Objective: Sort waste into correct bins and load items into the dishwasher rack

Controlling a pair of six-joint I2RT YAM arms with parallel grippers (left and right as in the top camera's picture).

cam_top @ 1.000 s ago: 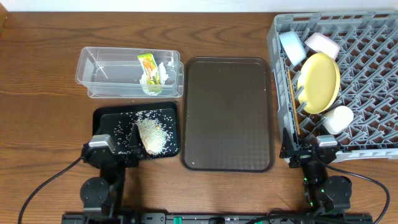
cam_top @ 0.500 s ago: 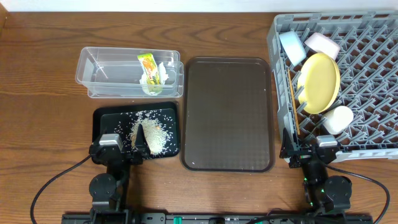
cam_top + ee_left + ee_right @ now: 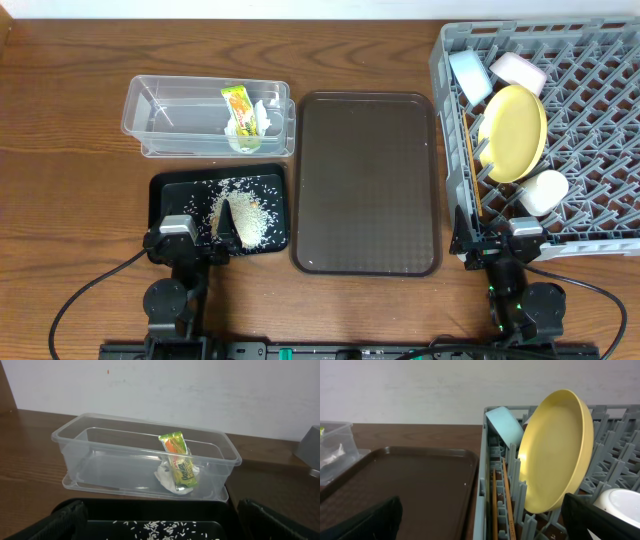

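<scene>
Sitting open and empty, the left gripper (image 3: pixel 165 522) and right gripper (image 3: pixel 485 520) look done: rice (image 3: pixel 243 215) lies sorted in the black tray (image 3: pixel 165 195) just ahead of the left jaws, and the rack (image 3: pixel 482 490) pegs hold the plate (image 3: pixel 555 450) upright ahead of the right jaws

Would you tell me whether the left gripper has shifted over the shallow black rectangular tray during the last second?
Yes: the left gripper has slid slightly sideways towards the large brown tray.
</scene>
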